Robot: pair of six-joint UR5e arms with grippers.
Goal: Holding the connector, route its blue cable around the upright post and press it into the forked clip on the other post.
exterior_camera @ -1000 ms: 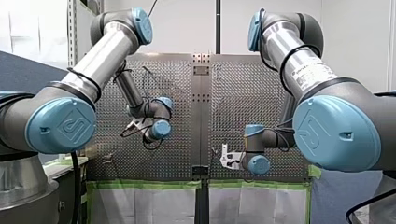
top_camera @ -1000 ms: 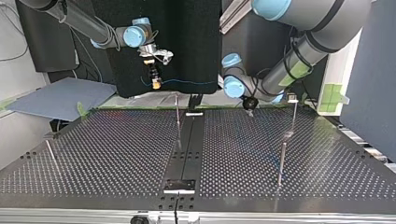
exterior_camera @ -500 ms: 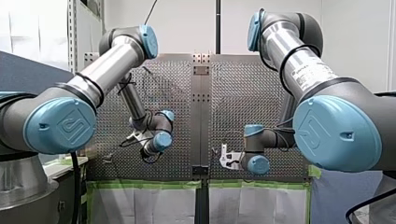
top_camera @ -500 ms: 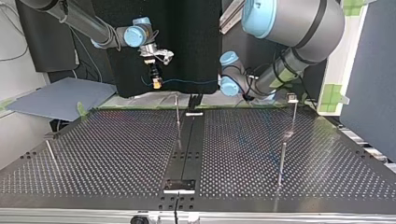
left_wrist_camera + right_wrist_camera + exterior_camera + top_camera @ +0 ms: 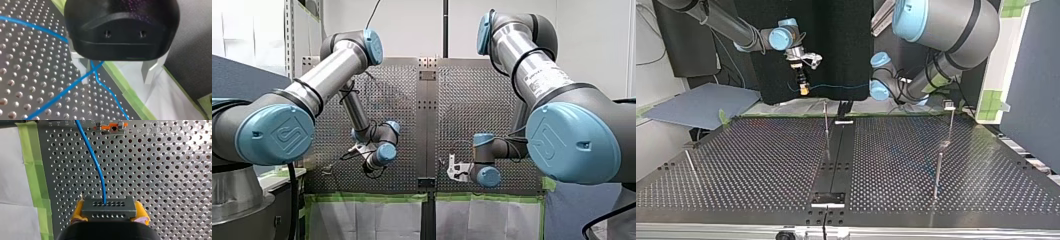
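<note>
Connector (image 5: 109, 206), dark with two hole rows, sits pinched in my right tool (image 5: 109, 213).

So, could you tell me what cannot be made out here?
Left hand: hidden behind its arm in the top view.
Blue cable: left wrist view, the hand's body covers where it passes a finger.
Cable's far end: cut off by the right wrist view's edge.
Post top at the top view's right: too small to show a fork.
</note>
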